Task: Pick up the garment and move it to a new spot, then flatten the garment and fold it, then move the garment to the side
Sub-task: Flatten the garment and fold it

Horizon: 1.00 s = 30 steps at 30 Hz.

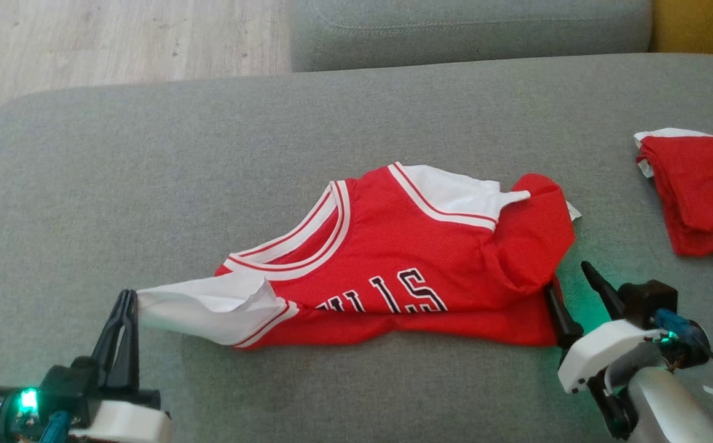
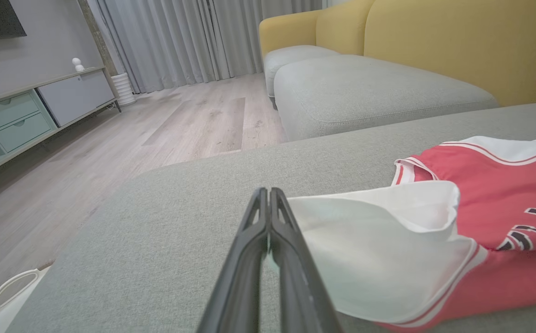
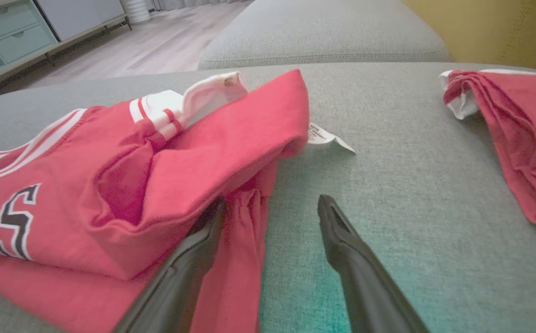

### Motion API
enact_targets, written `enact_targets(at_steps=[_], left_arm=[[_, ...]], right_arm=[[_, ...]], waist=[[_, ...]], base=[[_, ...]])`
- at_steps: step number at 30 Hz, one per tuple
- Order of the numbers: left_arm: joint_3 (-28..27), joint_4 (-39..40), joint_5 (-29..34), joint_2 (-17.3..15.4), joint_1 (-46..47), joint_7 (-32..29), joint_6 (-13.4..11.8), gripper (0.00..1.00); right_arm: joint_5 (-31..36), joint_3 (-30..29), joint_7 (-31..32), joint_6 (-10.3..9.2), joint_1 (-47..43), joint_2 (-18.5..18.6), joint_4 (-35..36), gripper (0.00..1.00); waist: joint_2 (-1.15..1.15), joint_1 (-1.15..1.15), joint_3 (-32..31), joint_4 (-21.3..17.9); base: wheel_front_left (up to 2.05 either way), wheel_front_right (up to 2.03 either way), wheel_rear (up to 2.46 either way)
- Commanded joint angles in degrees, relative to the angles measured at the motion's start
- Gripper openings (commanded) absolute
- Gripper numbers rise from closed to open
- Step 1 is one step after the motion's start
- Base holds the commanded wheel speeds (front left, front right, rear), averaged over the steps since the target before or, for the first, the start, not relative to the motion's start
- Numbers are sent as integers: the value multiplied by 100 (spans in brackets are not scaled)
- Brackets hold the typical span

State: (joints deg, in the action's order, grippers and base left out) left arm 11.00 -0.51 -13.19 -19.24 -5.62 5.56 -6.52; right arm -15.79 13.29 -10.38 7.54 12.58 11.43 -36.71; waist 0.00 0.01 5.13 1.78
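Between the closed jaws of my left gripper (image 1: 127, 298) sits a white sleeve tip of the garment (image 1: 405, 264), likely held to stretch it across the cushion (image 1: 270, 154). My right gripper (image 1: 568, 280) gapes open, one finger (image 3: 189, 259) beneath the red edge, poised to pinch.

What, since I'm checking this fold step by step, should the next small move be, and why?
Probably close the right gripper on the jersey. Its jaws stand open, one finger tucked under the red edge, the other over bare cushion, while the left gripper has its jaws shut on the white sleeve. Holding both ends should allow flattening.
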Motion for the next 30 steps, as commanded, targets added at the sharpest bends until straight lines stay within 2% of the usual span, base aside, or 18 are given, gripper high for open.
enact_targets(at_steps=[1,2,4,5,8,14,17,24,30], left_arm=[[-233,200,45,-159,342,17,-16,0],[-219,197,45,-158,360,20,-12,0],[-190,191,48,-149,394,19,-11,0],[-177,188,49,-143,411,19,-12,0],[-152,173,47,-133,454,34,-17,0],[-163,167,10,-142,493,126,-15,0],[-215,299,-97,-132,528,182,11,0],[-493,1080,-406,-362,872,213,218,0],[-646,1760,-607,-664,1677,-16,482,0]], right_arm=[[31,176,26,-5,200,82,41,100],[30,197,27,-5,252,83,-22,87],[28,269,40,-5,333,90,-143,47],[19,290,24,-5,370,93,-187,41],[34,374,-77,-5,471,118,-264,2],[79,414,-249,-5,549,194,-285,0],[96,336,-367,-5,498,291,-9,0],[87,-174,-455,-5,128,857,1650,0],[23,-728,-404,-5,38,1217,3184,0]], waist=[[0,-1,21,27],[0,-1,30,43],[0,-1,43,77],[0,-1,51,95],[0,-1,61,131],[0,-1,-31,136],[0,-1,-158,102],[0,-1,-460,-55],[0,-1,-606,-218]], base=[[0,0,0],[0,0,0],[0,0,0],[0,0,0],[0,0,0],[0,0,0],[0,0,0],[0,0,0],[0,0,0]])
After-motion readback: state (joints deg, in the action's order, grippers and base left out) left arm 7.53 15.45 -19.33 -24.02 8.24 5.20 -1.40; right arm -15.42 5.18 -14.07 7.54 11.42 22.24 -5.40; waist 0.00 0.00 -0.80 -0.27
